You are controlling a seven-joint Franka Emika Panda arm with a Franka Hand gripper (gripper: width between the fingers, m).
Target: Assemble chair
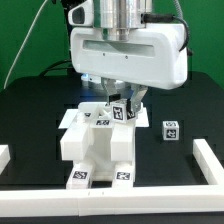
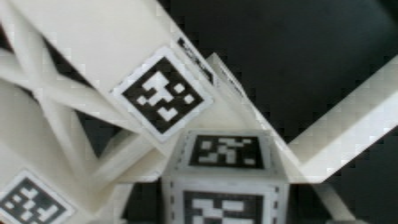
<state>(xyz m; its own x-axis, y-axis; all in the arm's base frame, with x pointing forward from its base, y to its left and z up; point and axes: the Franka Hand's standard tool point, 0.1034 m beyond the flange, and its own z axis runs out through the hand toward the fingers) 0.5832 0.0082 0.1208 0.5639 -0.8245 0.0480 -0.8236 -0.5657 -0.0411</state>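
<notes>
The partly built white chair [image 1: 95, 150] stands in the middle of the black table, with tags on its front feet and upper faces. My gripper [image 1: 125, 103] hangs right over its far upper edge. It is shut on a small white tagged chair piece [image 1: 119, 112], held against the top of the assembly. In the wrist view this piece [image 2: 221, 195] fills the space between the jaws, with more tagged chair faces [image 2: 166, 92] close behind it. The fingers' black pads show there on both sides of the piece.
A loose small white tagged block [image 1: 170, 128] lies on the table on the exterior view's right. Plain white border rails run along the front [image 1: 100, 206], the right [image 1: 214, 165] and the left [image 1: 3, 153]. The big white robot body [image 1: 128, 45] fills the top.
</notes>
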